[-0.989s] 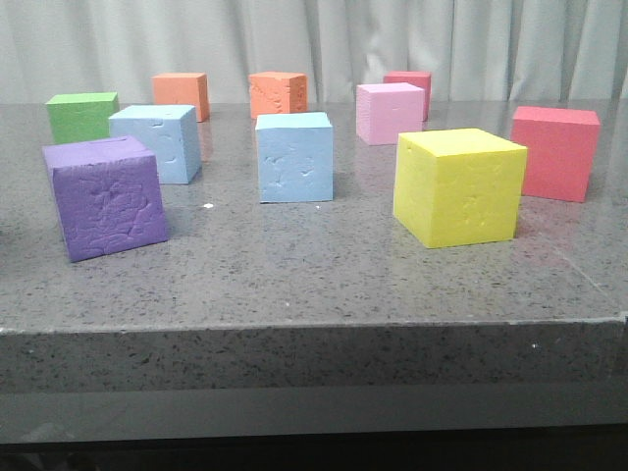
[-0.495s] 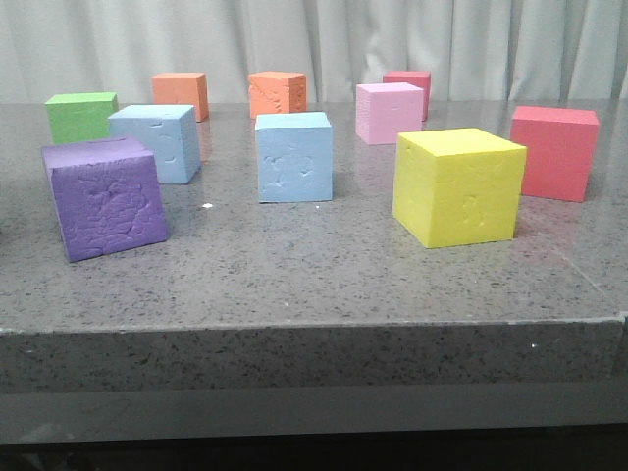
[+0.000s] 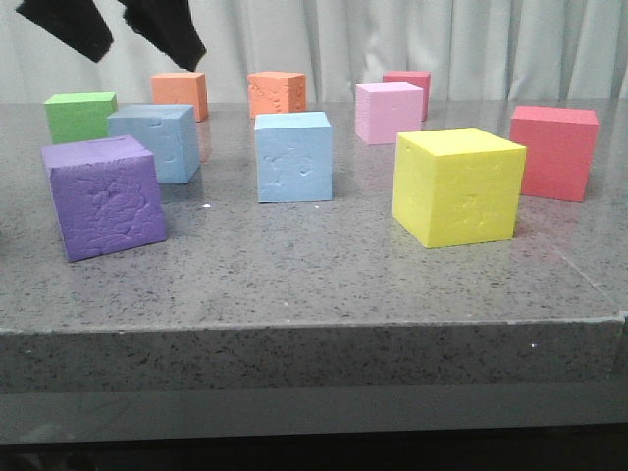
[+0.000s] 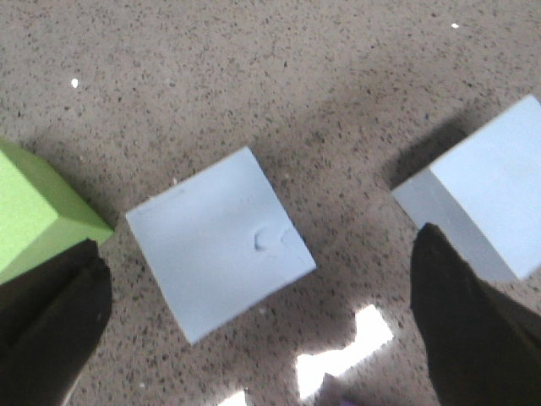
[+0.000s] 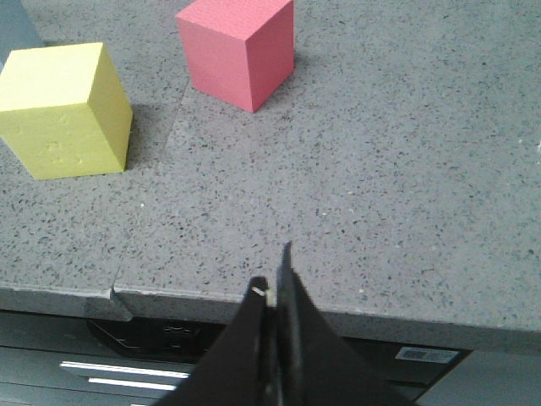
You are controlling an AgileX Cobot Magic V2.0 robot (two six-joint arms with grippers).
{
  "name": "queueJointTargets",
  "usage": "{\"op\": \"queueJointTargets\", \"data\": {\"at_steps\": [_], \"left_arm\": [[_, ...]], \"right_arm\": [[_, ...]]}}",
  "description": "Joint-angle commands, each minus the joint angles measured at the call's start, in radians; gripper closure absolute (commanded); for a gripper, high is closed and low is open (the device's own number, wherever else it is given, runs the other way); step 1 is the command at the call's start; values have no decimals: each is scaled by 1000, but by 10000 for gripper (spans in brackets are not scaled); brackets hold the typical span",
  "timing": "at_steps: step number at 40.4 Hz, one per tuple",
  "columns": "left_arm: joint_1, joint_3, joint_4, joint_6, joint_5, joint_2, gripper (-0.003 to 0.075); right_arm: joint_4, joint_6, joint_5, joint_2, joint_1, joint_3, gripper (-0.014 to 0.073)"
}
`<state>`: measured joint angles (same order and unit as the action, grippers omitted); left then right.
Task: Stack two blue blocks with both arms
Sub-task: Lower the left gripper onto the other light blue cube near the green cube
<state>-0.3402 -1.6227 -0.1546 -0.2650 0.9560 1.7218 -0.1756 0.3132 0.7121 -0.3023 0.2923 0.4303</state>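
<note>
Left tool (image 3: pixel 110 27) spread wide above the left blue block (image 3: pixel 155 143), second blue block (image 3: pixel 293 156) mid-surface, right tool (image 5: pixel 272 292) pinched closed at the near edge; dented foam looks light and squashy, so grip opposite flat sides gently.

The left gripper (image 3: pixel 110 34) hangs high over the far left of the scene, its two dark fingers (image 4: pixel 461 326) spread wide apart with nothing between them. The right gripper (image 5: pixel 272 292) hangs well above the near right edge, its fingers pressed together, tips touching, holding nothing
</note>
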Motion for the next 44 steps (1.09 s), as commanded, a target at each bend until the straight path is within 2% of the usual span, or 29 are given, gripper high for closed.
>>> {"op": "queueJointTargets", "data": {"at_steps": [1,20,44], "left_arm": [[-7,-60,-2,5,-35,-7,28],[-7,-65,11,5,-53,79,28],[5,-65,17,14,-65,94,28]], "right_arm": [[-25,-9,-77,-5,-7,25,662],[-25,-9,-75,-5,-7,25,662],[-25,-9,-70,-5,-7,25,662]]}}
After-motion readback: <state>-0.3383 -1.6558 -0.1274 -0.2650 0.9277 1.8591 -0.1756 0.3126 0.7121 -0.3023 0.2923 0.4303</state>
